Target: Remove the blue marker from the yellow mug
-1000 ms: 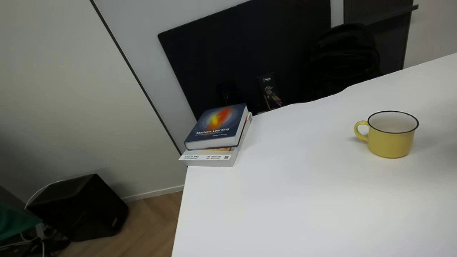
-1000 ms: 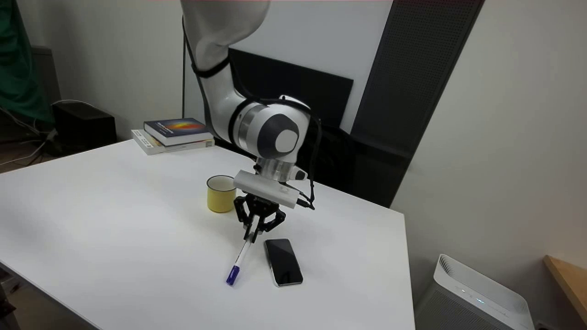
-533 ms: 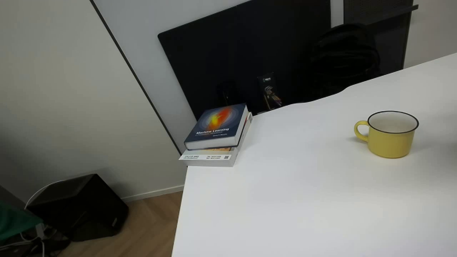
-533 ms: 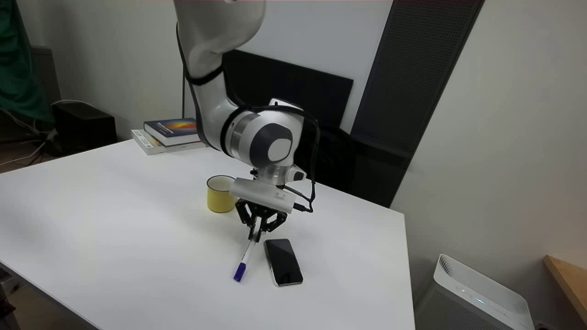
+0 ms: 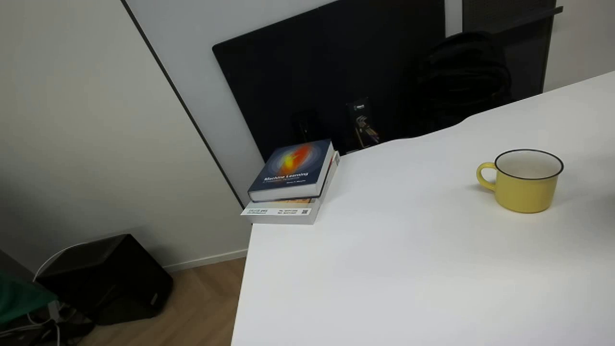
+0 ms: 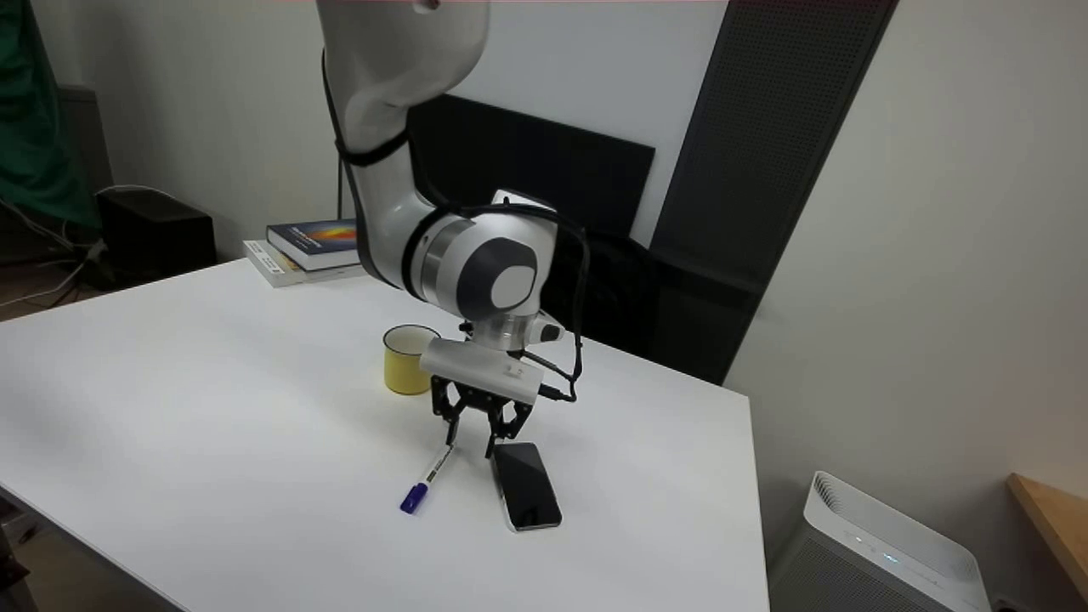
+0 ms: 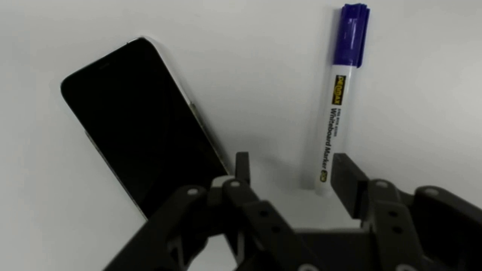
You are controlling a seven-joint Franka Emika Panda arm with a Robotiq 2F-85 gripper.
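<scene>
Exterior view: leftmost, the yellow mug (image 6: 405,365) stands at eleven o'clock from the gripper (image 6: 470,448); next, at eight, the blue marker (image 6: 423,488) lies on the table (image 6: 212,408), out of the mug; then the gripper, fingers apart, holding nothing; last, at four, the phone (image 6: 527,486). Withdrawal seems all that remains: best rise straight up, fingers spread, so neither nudges marker or phone.
</scene>
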